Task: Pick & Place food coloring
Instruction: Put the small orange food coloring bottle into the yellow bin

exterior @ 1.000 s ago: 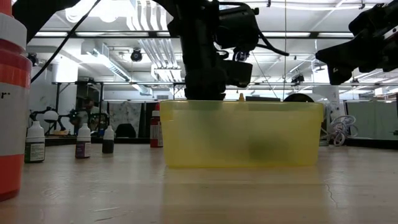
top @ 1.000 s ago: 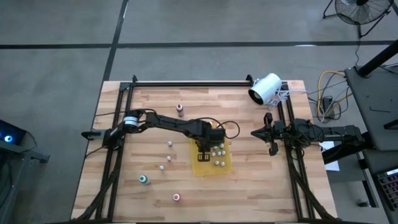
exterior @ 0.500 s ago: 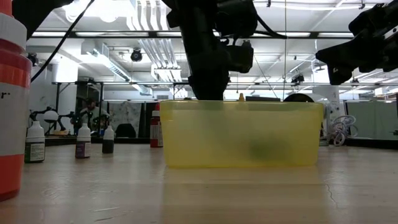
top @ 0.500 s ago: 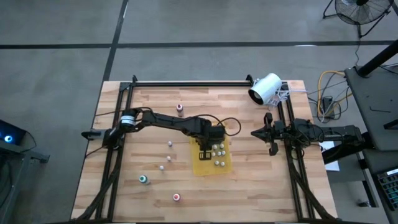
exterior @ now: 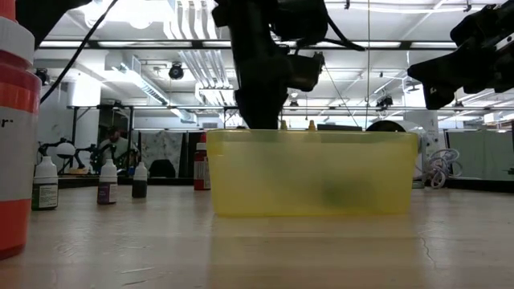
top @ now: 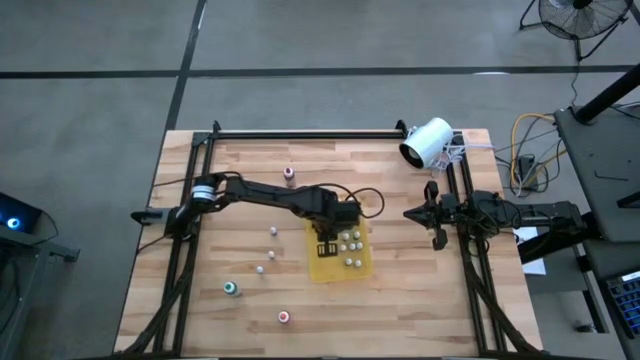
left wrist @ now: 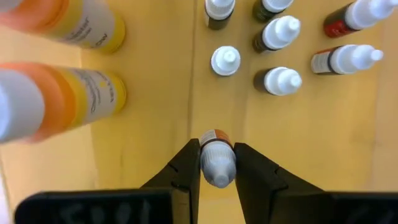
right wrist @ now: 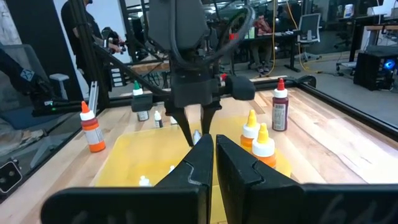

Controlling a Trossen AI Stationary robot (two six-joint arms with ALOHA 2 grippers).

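My left gripper (top: 327, 247) hangs over the yellow tray (top: 342, 268), pointing steeply down and shut on a small food coloring bottle (left wrist: 217, 162) with a white cap and orange label. The tray holds two big orange-yellow bottles (left wrist: 68, 99) and several small white-capped ones (left wrist: 277, 81), all standing upright on its floor. More bottles stand on the table to the left: a maroon-topped one (top: 289, 174), a teal one (top: 231, 288), a pink one (top: 284, 317) and small whitish ones (top: 270, 254). My right gripper (top: 434, 213) waits shut at the table's right edge. My left gripper pinches the small bottle's cap and neck (left wrist: 217, 173) between its two fingers (left wrist: 186, 168). The fingers come from above, pointing steeply down. The bottle stays upright under them, inside the tray's outline. Whether its base is clear of the tray floor does not show.
A big white cylinder device (top: 427, 142) lies at the table's far right corner. A tall orange bottle (exterior: 16, 136) stands close to the low camera. Black frame rails (top: 300, 134) run along the far and side edges. A person shows in the room behind (right wrist: 84, 37).
My left gripper has risen a little over the tray, still shut on the small bottle, and in the low view its fingers have drawn up to about the tray's rim.
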